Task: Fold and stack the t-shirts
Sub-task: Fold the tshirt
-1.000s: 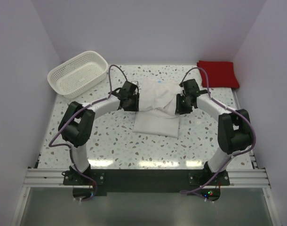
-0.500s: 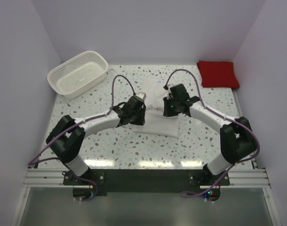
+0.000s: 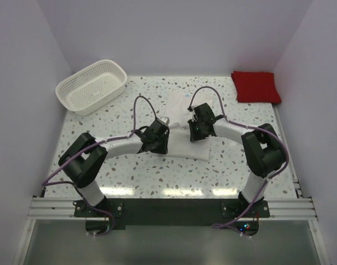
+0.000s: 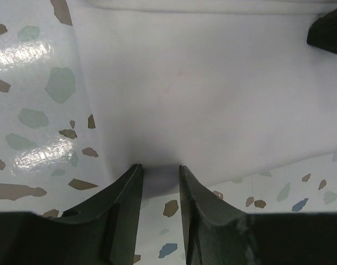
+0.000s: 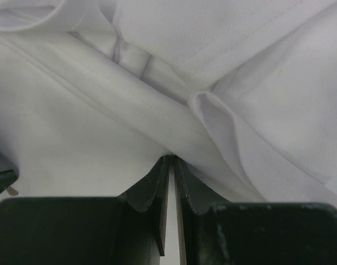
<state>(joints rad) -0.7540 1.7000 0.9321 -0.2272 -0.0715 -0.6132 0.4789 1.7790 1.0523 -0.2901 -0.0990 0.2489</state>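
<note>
The white t-shirt [image 3: 184, 150] lies crumpled in the middle of the table, and it fills the wrist views as flat cloth [image 4: 212, 94] and folds [image 5: 74, 127]. My left gripper [image 3: 157, 144] is at its near left edge. Its jaws [image 4: 159, 168] stand open, their tips straddling the cloth's edge. My right gripper [image 3: 197, 134] is over the shirt's right part, its jaws [image 5: 172, 158] shut on a fold of the white cloth. The red t-shirt [image 3: 256, 86] lies folded at the back right corner.
A white lattice basket [image 3: 91, 85] stands at the back left. Walls close the table on the left, back and right. The speckled tabletop [image 4: 36, 110] shows left of the shirt. The right gripper's dark body [image 4: 330, 32] shows at the top right of the left wrist view.
Both grippers have moved from the shirt's sides toward the near middle. The right jaws have closed on the white cloth. The left jaws narrowed a little.
</note>
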